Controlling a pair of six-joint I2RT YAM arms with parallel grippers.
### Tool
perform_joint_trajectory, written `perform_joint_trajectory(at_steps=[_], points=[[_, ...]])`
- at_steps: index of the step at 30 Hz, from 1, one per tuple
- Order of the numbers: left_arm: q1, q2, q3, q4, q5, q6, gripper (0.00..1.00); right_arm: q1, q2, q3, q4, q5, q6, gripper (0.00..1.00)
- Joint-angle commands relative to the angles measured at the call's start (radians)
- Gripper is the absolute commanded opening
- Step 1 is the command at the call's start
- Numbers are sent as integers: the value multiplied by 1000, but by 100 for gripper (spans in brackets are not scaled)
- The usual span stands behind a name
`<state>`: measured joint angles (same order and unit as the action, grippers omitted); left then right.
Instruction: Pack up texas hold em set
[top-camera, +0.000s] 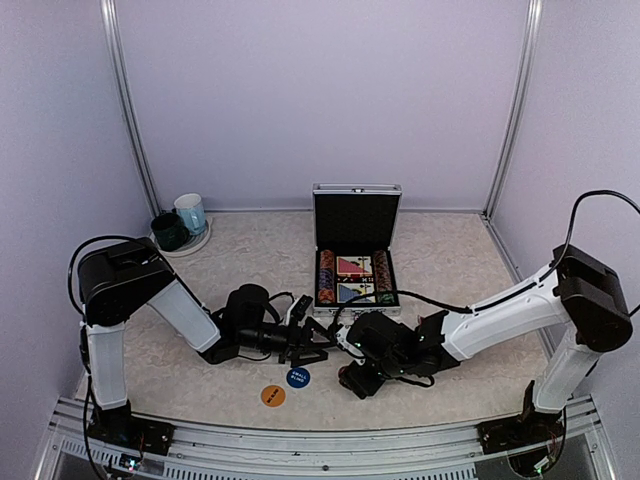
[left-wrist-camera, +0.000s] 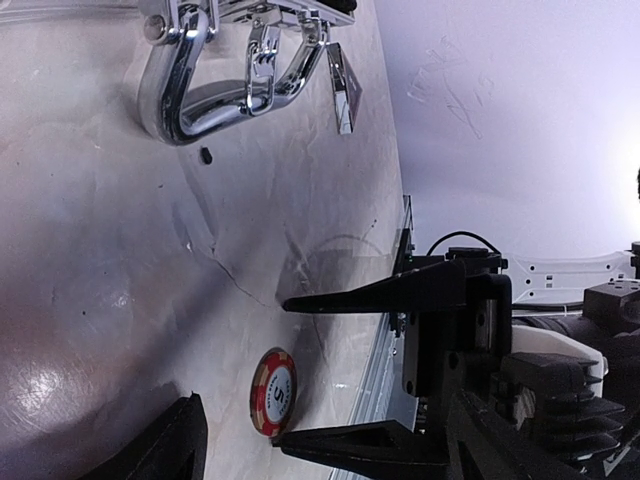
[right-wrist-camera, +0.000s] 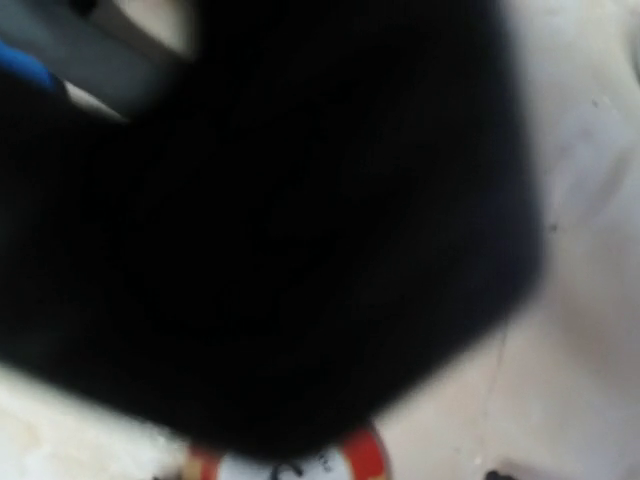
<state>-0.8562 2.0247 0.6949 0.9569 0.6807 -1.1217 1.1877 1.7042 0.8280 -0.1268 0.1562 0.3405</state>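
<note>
The silver case (top-camera: 356, 192) stands open at mid-table, with chip stacks (top-camera: 325, 277) and card decks (top-camera: 354, 266) in its black tray. In front of it both grippers meet low over the table. My left gripper (left-wrist-camera: 285, 372) is open; a red and white chip (left-wrist-camera: 273, 392) marked 5 lies on the table between my right gripper's fingers, against the lower one. The case handle (left-wrist-camera: 200, 80) shows beyond it. My right gripper (top-camera: 342, 342) faces the left one. A dark blur fills its wrist view, with only the chip's (right-wrist-camera: 290, 465) edge showing. Blue button (top-camera: 298, 377) and orange button (top-camera: 273, 396) lie nearer the front.
A dark green mug (top-camera: 168, 231) and a light blue mug (top-camera: 190, 212) stand on a saucer at the back left. A dark shape (left-wrist-camera: 165, 445) intrudes at the lower left of the left wrist view. The metal front rail (top-camera: 320, 440) runs along the near edge.
</note>
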Motion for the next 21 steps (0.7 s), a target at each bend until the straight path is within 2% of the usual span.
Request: perform_joint_trajectory(at_steps=[1,12,15,18,21], points=[[2,-9,-1,-4,-17,9,82,15,37,-24,51,31,22,66],[4,-17,0,-16,-18,12,82,34,74,-33,85,37,26,43],[4,-18,0,-18,-17,14,82,41,67,-26,80,41,23,40],[3,-18,-1,-20,-17,14,82,40,54,-17,69,46,20,39],[3,-20,-1,-21,-18,14,82,40,38,2,34,52,18,45]])
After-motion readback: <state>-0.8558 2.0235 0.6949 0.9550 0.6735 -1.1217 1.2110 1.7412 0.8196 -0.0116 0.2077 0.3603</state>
